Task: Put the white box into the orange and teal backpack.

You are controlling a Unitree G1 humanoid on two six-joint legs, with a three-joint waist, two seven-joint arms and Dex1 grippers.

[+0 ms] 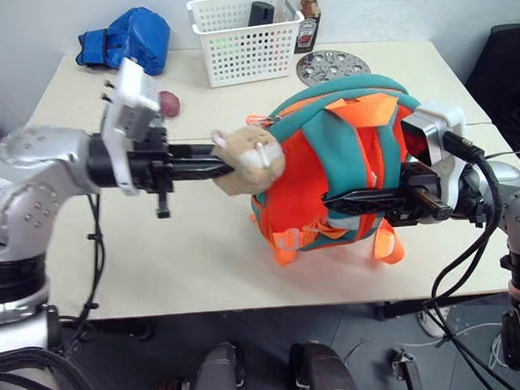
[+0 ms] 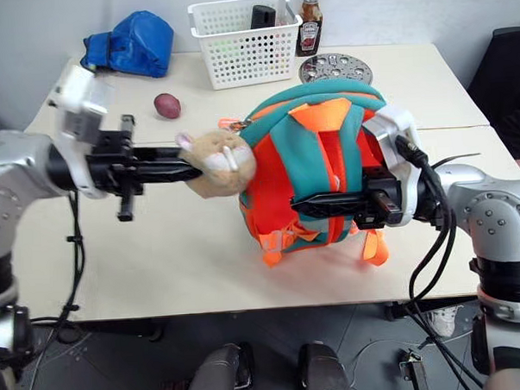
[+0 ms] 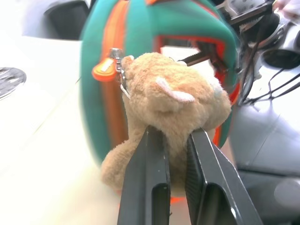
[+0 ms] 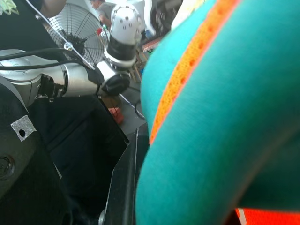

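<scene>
while left tool [image 3: 176, 140] pinches plush toy [image 1: 248, 158], orange and teal backpack [image 1: 345, 170] between tools

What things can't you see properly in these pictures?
- Backpack inside: the head views show its outside, so whether the zipper is open, or anything is in it, cannot be told.
- Right tool: its tips lie against the teal straps; the right wrist view is blocked by teal fabric.
- Dark thing in the white basket: mostly hidden by the wall.
- Bottle: top cut off by the edge.
</scene>
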